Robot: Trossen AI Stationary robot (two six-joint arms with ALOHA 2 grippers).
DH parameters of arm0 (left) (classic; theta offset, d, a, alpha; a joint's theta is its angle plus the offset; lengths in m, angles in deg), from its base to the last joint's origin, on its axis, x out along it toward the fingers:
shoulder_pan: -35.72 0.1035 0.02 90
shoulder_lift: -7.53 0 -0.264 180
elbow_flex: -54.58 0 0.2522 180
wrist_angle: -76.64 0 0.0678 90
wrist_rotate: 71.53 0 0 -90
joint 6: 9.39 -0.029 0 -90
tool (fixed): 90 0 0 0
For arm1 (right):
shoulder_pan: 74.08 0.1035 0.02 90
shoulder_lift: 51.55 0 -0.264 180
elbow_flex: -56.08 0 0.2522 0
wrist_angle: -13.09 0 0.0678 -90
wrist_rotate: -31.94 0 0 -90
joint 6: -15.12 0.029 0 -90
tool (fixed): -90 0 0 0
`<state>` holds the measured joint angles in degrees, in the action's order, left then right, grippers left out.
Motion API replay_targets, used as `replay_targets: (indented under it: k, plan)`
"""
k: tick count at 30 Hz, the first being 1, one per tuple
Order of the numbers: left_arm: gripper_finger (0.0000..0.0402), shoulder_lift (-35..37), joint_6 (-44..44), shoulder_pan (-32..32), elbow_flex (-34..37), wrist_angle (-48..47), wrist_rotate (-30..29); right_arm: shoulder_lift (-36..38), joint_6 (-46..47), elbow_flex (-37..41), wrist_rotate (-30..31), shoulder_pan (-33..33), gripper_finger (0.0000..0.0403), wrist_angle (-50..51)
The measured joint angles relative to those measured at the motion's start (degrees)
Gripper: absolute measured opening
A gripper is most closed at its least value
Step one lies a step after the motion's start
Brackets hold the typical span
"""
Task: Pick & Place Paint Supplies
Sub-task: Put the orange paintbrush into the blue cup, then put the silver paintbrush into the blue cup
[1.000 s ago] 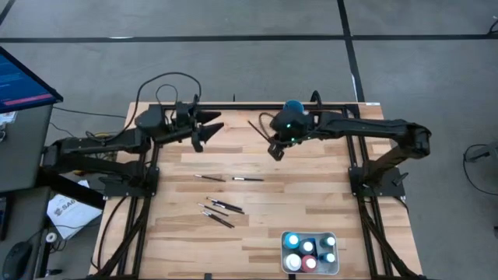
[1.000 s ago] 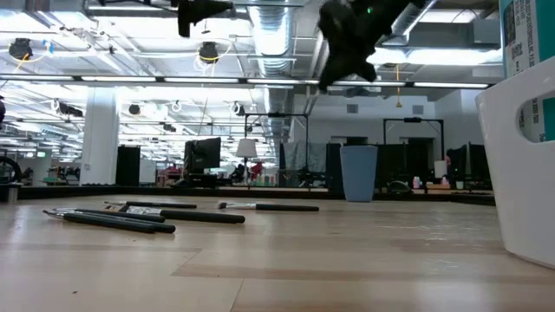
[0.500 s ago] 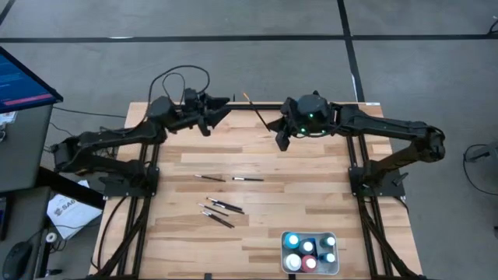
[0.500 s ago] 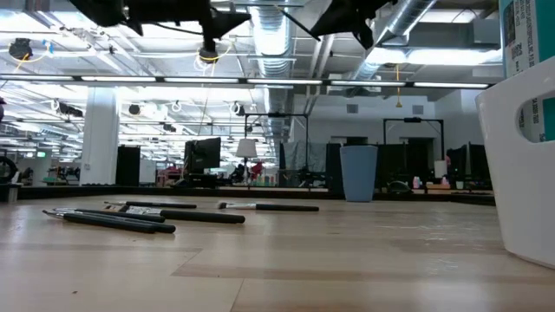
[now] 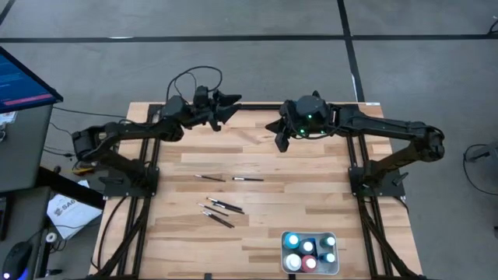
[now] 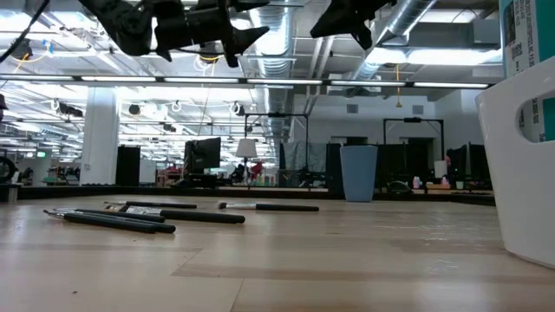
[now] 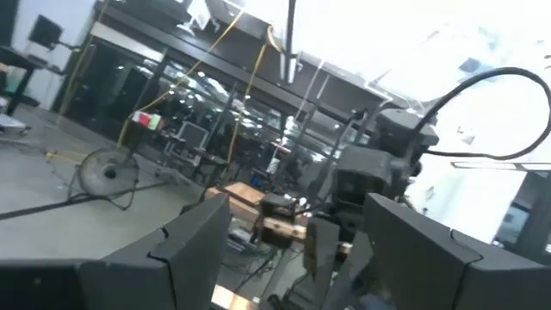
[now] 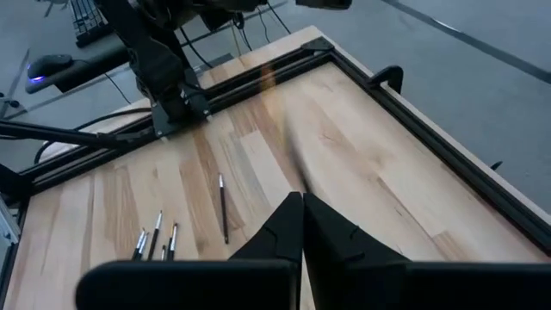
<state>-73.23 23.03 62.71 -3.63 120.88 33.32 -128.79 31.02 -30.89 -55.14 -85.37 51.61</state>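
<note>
Aloft, left end effector (image 5: pixel 231 106) open, empty.

You have the paintbrushes (image 5: pixel 222 198) lying mid-desk (image 5: pixel 311 202), with the paint bottles (image 5: pixel 308 250) in the tray (image 5: pixel 336 268) at its near right edge.

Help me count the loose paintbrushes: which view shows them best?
The high view: the paintbrushes lie separated on the table. The low view stacks them edge-on; the right wrist view catches some; the left wrist view none.

Right arm (image 7: pixel 379 185) beyond parted jaws
</note>
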Motion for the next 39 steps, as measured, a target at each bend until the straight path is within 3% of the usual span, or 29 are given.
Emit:
replay_targets:
  k: [7, 13, 18, 22, 24, 29, 34, 39]
  plan:
    - [0.0252, 0.32, -0.07, 0.09, -0.8, -0.13, 1.29, 0.0, 0.04, 0.0, -0.04, 0.0, 0.0, 3.66]
    - [0.0214, 4.28, 1.24, 0.5, -0.78, -4.75, 8.66, -4.35, -3.32, 0.03, -0.04, 0.02, 0.0003, 9.7]
    - [0.0215, 11.09, 0.74, 0.44, -0.8, -13.61, 11.1, -12.09, -8.81, 0.0, -6.86, 0.07, 0.0055, 5.42]
    - [0.0226, 18.51, -2.34, 0.48, -0.8, -25.55, 11.43, -14.38, -8.47, 0.08, -26.38, -1.76, 0.0113, -4.94]
    - [0.0227, 22.18, -3.97, 0.48, -0.78, -30.22, 11.52, -13.78, -6.83, -0.04, -32.43, -2.98, 0.0133, -11.12]
    - [0.0222, 29.51, -5.13, 0.41, -0.8, -34.26, 11.52, -10.72, -0.76, 0.0, -51.89, -5.81, 0.0147, -29.46]
    - [0.0226, 33.92, -5.79, 0.41, -0.8, -34.86, 11.5, -8.42, 11.8, -0.04, -54.13, -5.93, 0.0146, -45.17]
    - [0.0249, 36.3, -5.37, 0.41, -0.8, -35.59, 11.83, -8.09, 24.15, -0.02, -54.14, -5.63, 0.0174, -58.51]
